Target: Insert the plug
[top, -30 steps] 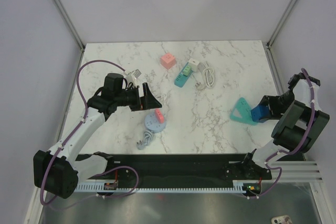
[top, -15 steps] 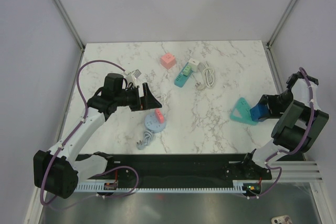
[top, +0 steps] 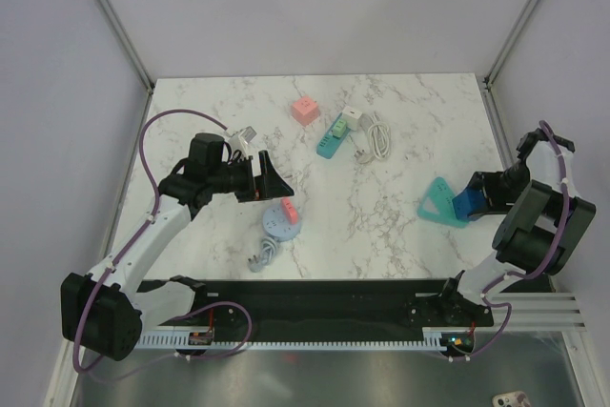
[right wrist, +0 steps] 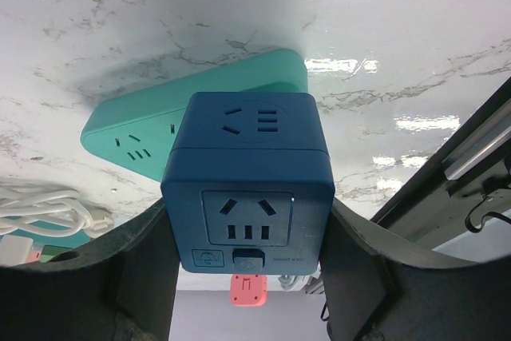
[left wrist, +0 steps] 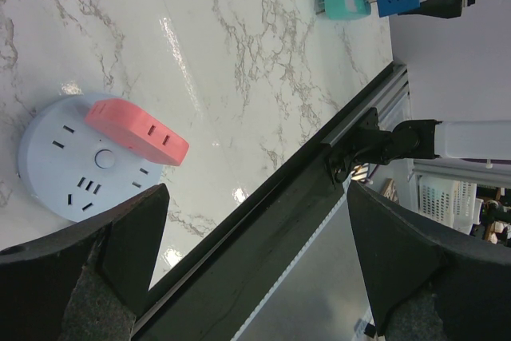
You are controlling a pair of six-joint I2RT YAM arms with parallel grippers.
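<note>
My right gripper [top: 472, 201] [right wrist: 249, 225] is shut on a blue cube socket [top: 467, 204] [right wrist: 249, 173], its fingers [right wrist: 144, 277] pressed on both sides. The cube hangs just above a teal triangular socket block [top: 438, 203] [right wrist: 172, 121] on the right of the table. On the left, my left gripper [top: 274, 183] [left wrist: 259, 221] is open and holds nothing. It hovers above a round pale-blue socket [top: 277, 223] [left wrist: 68, 169] that carries a pink plug [top: 289, 211] [left wrist: 136, 132] on its rim. I cannot tell whether that plug is seated.
A pink cube [top: 305, 110] [right wrist: 247, 289], a teal strip [top: 331, 137], a white plug [top: 355, 118] and a coiled white cable [top: 377, 138] lie at the back centre. A grey cable [top: 263, 256] trails from the round socket. The black rail [top: 315, 297] runs along the near edge.
My right gripper has drifted slightly to the left with the blue cube still in it. The left arm has not moved.
</note>
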